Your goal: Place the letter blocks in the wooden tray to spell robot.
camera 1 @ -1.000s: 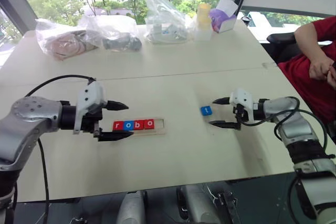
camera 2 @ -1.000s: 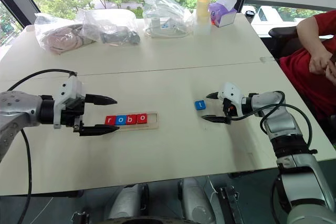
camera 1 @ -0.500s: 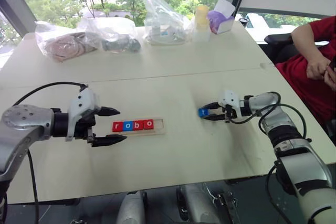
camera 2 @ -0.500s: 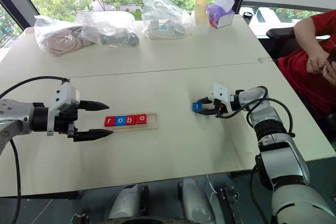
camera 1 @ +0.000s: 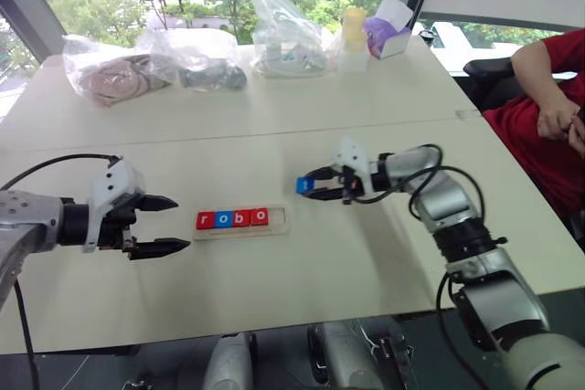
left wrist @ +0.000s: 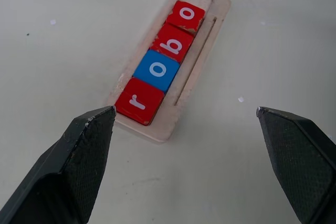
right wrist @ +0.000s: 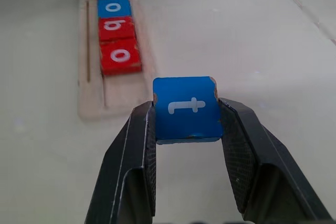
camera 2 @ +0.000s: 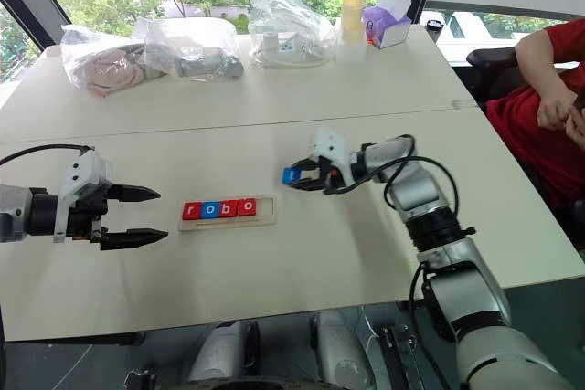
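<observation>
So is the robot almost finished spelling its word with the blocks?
Almost. Four letter blocks, r, o, b, o, already sit in a row in the wooden tray. The blue t block is in hand: the right gripper has its jaws shut on it, up off the table, short of the tray. The last slot beside the second o is bare. Left to do: set the t there. The left gripper waits open.

Bare table (camera 1: 274, 157) around the wooden tray (camera 1: 279, 219), its right-end slot free
</observation>
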